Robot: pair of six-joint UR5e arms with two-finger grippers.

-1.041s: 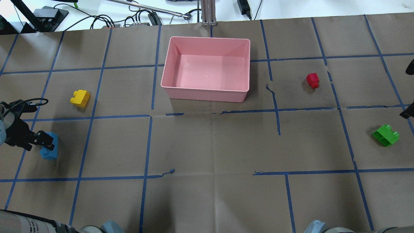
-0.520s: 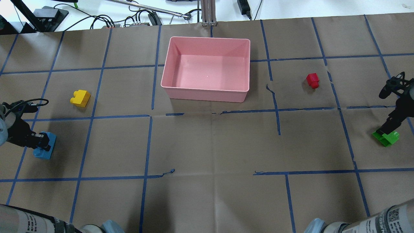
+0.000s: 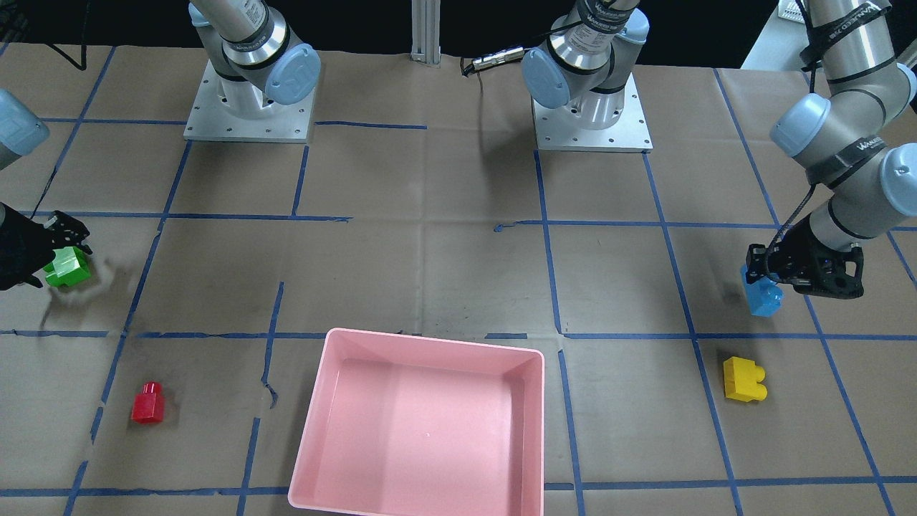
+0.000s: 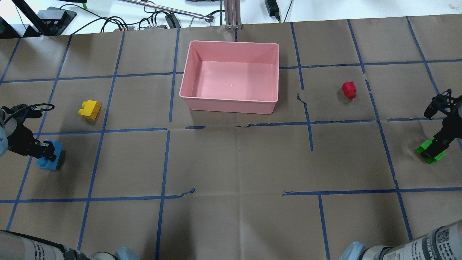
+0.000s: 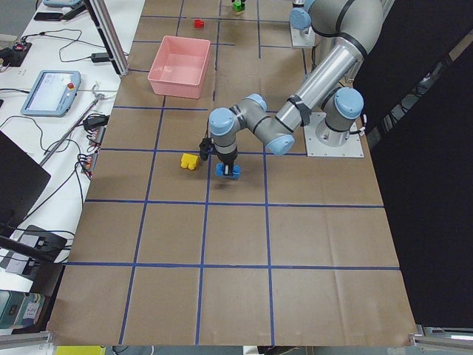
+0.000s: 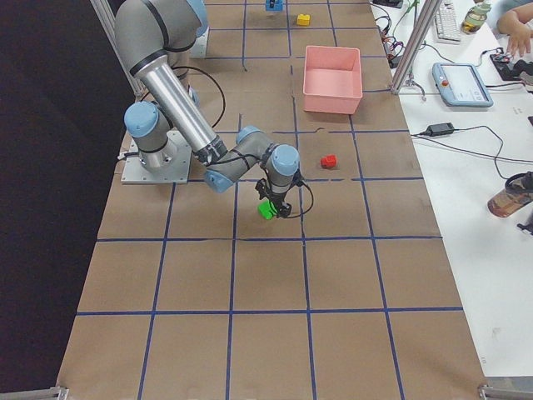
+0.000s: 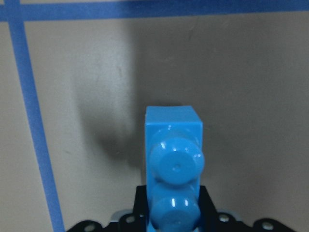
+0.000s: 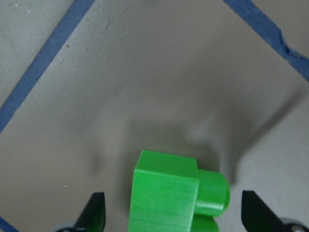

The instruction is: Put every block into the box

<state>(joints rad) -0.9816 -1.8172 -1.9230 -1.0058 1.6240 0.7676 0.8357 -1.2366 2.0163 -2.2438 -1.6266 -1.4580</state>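
Fingers (image 8: 95,212) of the right gripper (image 8: 176,215) stand wide on my wrist feed, one at each lower corner of the frame. The green block (image 8: 166,193) sits between them with a gap on both sides. In the overhead view that block is at the right edge, about mid-height.

On the other side, the left gripper (image 4: 46,154) has its fingers (image 7: 206,208) narrow and pinched on the blue block (image 7: 174,145). Its studs face the wrist camera. Overhead, it is at the left edge, about mid-height. I cannot tell whether its underside touches the table (image 4: 234,162).

I see the yellow block (image 4: 89,109) lying free, up and to the right of the blue one. The red block (image 4: 349,89) lies free too, in the upper right, well apart from the green one.

All four are outside the box (image 4: 231,106), which sits at upper centre between the yellow and the red. Blue tape lines (image 4: 164,162) cross the brown table in a grid.
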